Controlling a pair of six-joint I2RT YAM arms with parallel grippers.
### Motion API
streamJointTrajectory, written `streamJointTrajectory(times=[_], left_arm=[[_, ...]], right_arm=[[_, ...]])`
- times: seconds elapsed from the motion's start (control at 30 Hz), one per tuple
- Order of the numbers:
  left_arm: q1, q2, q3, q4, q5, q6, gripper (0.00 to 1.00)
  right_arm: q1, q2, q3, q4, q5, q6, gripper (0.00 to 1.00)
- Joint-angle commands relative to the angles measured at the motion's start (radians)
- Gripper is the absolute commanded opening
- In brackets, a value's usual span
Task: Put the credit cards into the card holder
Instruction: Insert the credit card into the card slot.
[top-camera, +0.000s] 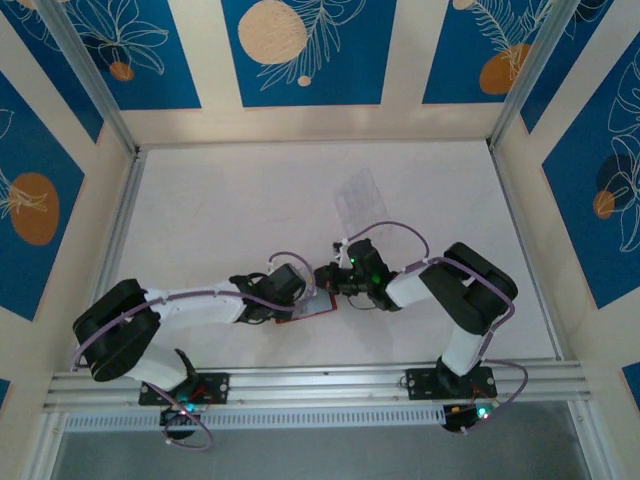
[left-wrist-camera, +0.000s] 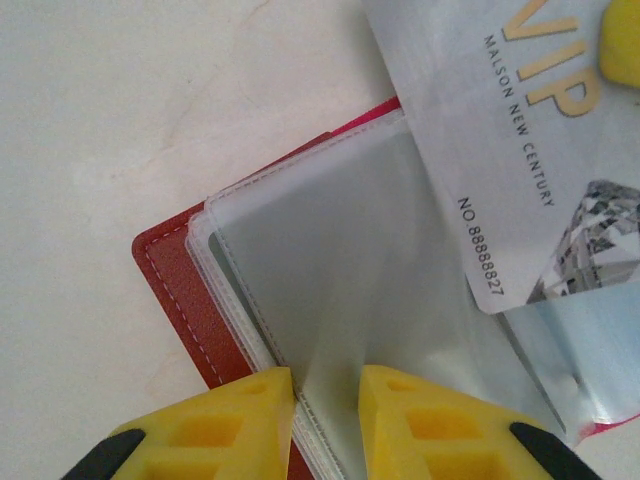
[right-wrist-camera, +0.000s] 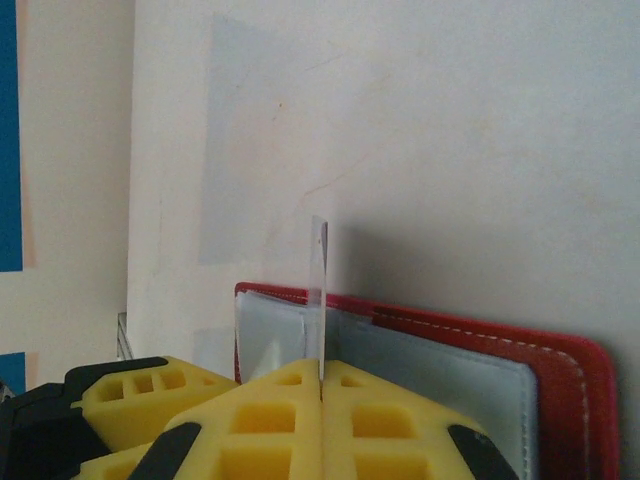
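- Table (top-camera: 250, 200): white. Both arms meet over its near middle.
- Clear tray (top-camera: 358, 197): beyond the right pincer, well apart from it. It has no part in this step.
- Card holder (left-wrist-camera: 175, 270): red, lying open and flat directly beneath both pincers, with its clear sleeves lying flat in a stack.
- Left pincer (left-wrist-camera: 327, 385): nearly closed, the yellow fingers a little apart over the holder's edge, holding it down.
- Right pincer (right-wrist-camera: 322, 372): closed tight on a credit card (left-wrist-camera: 520, 180), a silver one printed "VIP". The card stands on edge between the pads and slants down toward the left pincer.
- Step in hand, as I judge it: feeding this card into a sleeve. Its lower corner overlaps the sleeves, but I cannot tell whether it is inside the pocket.
- Next move calls for lining the card's edge up with the pocket mouth and sliding it toward the left pincer while the holder is held down. Release only once the card is seated.
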Motion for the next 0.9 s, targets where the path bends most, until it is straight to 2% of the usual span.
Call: streamJointTrajectory(times=[0.0,0.37,0.87], left_arm=[[0.004,0.047,-0.033,-0.084,0.055,0.001,0.24],[0.004,0.051,-0.023,-0.095,0.055,0.000,0.24],[0.004,0.052,-0.021,-0.098,0.055,-0.003,0.24]], right_arm=[[-0.004,0.010,0.027,-0.033,0.009,-0.038,0.00],[0.019,0.061,0.052,-0.002,0.006,-0.035,0.00],[-0.022,0.028,0.043,-0.039,0.013,-0.069,0.00]])
